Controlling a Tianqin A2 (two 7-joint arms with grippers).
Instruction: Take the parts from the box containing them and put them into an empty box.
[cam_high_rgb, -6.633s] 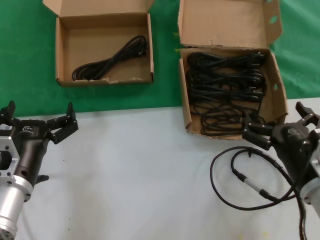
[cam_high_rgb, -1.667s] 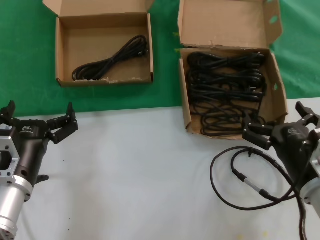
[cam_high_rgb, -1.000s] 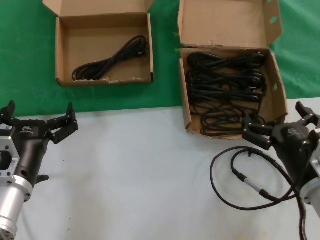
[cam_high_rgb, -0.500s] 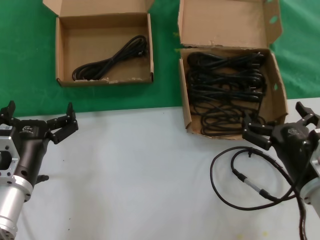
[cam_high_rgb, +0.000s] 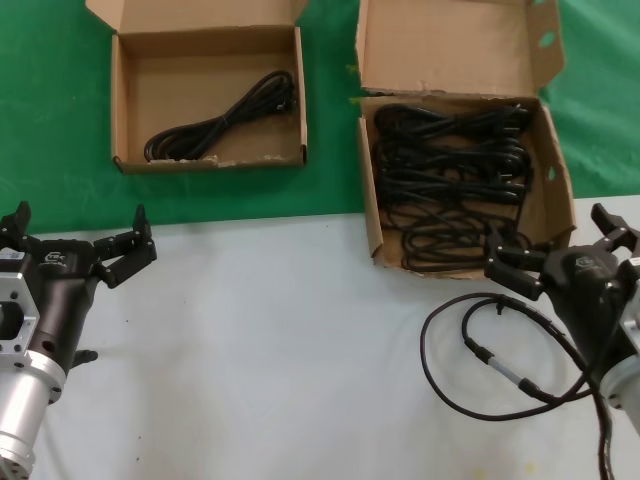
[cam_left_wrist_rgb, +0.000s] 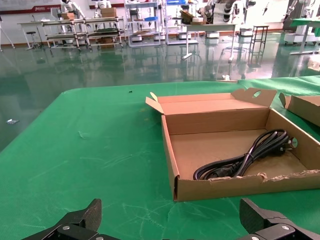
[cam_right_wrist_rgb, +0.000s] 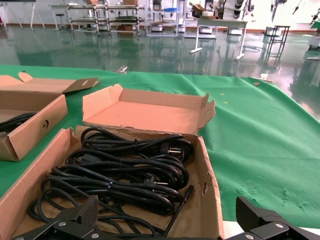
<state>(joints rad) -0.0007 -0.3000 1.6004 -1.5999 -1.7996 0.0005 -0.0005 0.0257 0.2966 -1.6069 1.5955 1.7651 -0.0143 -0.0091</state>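
Observation:
The larger cardboard box (cam_high_rgb: 450, 45) with green spots on its lid stands at the far right and holds several looped black power cords (cam_high_rgb: 450, 175). The smaller, shallow box (cam_high_rgb: 118, 100) at the far left holds one cord bundle (cam_high_rgb: 225, 120). My right gripper (cam_high_rgb: 550, 232) hovers open at the larger box's near right corner, with nothing between its fingers; the right wrist view looks over the cords (cam_right_wrist_rgb: 125, 170). My left gripper (cam_high_rgb: 80, 228) hangs open over the table's left side, nearer than the smaller box (cam_left_wrist_rgb: 240, 187), also empty.
A thin black wire with a silver connector (cam_high_rgb: 490, 350) loops on the grey table beside my right arm. The smaller box rests on a green cloth (cam_high_rgb: 330, 150) behind the grey surface; the larger one straddles the two. The smaller box's side (cam_right_wrist_rgb: 30, 125) shows in the right wrist view.

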